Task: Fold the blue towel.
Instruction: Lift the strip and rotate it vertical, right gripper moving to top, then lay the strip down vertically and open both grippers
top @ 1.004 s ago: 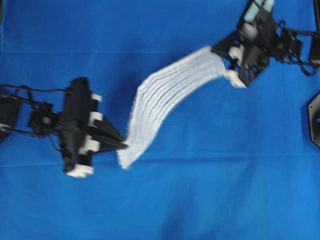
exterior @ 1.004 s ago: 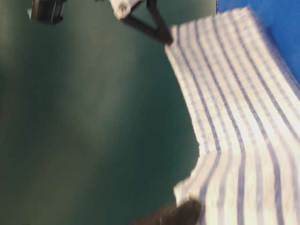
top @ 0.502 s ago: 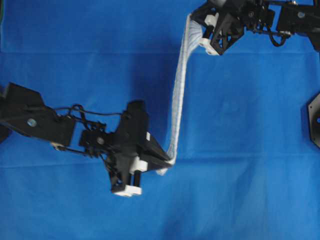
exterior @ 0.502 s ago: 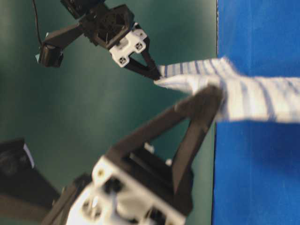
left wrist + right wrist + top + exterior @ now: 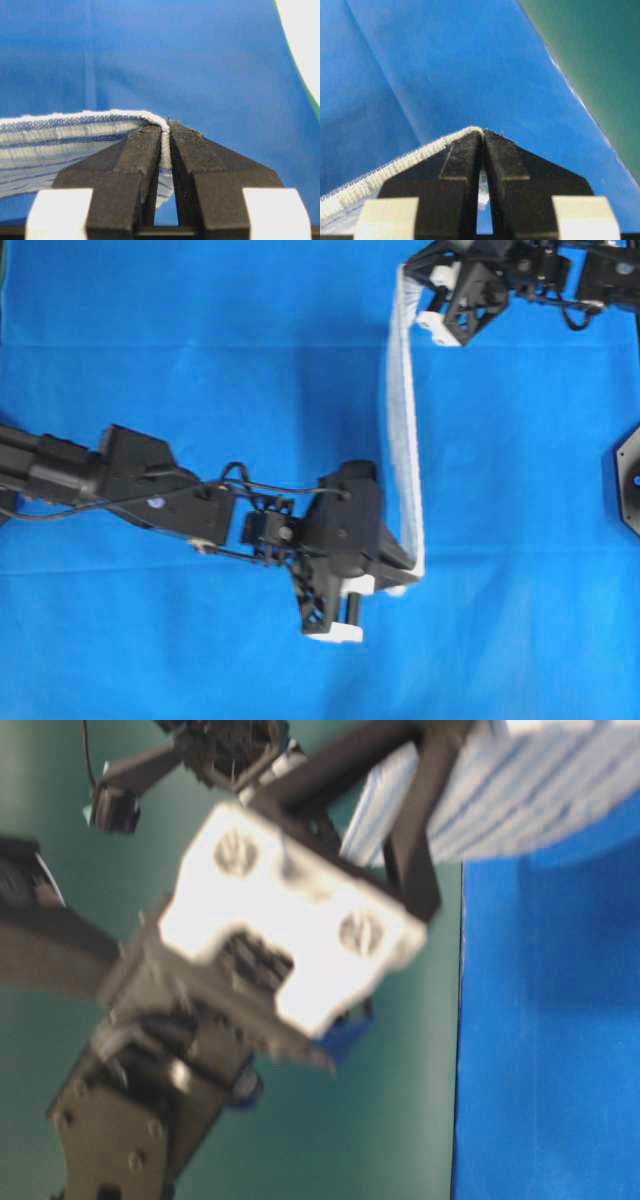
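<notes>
The white woven towel with thin blue stripes (image 5: 404, 430) hung taut between 2 hands, its long axis running from the far edge toward the near edge of the blue surface (image 5: 150, 340); the left hand (image 5: 405, 565) and the right hand (image 5: 412, 272) were each clamped on 1 end.

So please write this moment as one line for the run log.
blue-striped white towel: lifted, stretched between both arms | left gripper: jaws shut on corner | right gripper: jaws shut on corner

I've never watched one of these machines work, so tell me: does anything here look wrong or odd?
Nothing looks damaged. The one unusual sight is the blue-striped white towel: it hangs in the air above the blue sheet, stretched between the left hand and the right hand, each pinching a corner.
</notes>
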Robot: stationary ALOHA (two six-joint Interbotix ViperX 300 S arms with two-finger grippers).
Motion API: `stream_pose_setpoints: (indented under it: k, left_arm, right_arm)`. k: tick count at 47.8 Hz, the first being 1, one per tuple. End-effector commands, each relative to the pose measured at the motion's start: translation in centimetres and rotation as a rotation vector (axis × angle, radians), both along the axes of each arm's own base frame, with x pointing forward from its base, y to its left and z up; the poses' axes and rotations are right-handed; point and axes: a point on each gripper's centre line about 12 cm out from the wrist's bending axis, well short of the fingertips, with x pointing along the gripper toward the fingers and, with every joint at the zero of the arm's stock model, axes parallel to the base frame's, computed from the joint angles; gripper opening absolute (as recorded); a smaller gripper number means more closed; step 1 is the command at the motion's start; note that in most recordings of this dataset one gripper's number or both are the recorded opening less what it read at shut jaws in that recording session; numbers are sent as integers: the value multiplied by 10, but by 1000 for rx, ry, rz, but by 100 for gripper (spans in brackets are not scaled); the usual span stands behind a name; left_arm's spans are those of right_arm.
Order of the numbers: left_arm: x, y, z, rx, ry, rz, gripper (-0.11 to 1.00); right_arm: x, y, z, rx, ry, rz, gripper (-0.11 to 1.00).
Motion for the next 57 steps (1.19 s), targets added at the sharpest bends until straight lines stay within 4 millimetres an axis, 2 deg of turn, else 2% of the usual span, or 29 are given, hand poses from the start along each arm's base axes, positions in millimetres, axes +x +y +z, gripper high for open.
stream_pose_setpoints:
  k: [1,7,13,25,35,43,57]
  left_arm:
    - [9,-5,21,-2,-64,-11,3]
    - [8,-4,12,-5,-43,-6,3]
    - [-1,-2,1,-12,-12,1,3]
    - [-39,4,-24,-83,72,45,3]
    - [-70,2,-37,-144,96,63,3]
    - [-77,2,-42,-149,111,65,3]
    - [-76,5,-46,-147,120,73,6]
  right_arm:
    - [-8,-1,12,-21,-32,-10,3]
    - [-6,-1,7,-14,-20,-8,3]
    - [8,-8,-4,0,-1,-2,3]
    - [52,-22,-22,11,12,30,3]
    - [83,-26,-23,0,8,59,3]
    - [85,-25,-24,-7,13,69,3]
    - [86,-22,-25,-8,15,76,4]
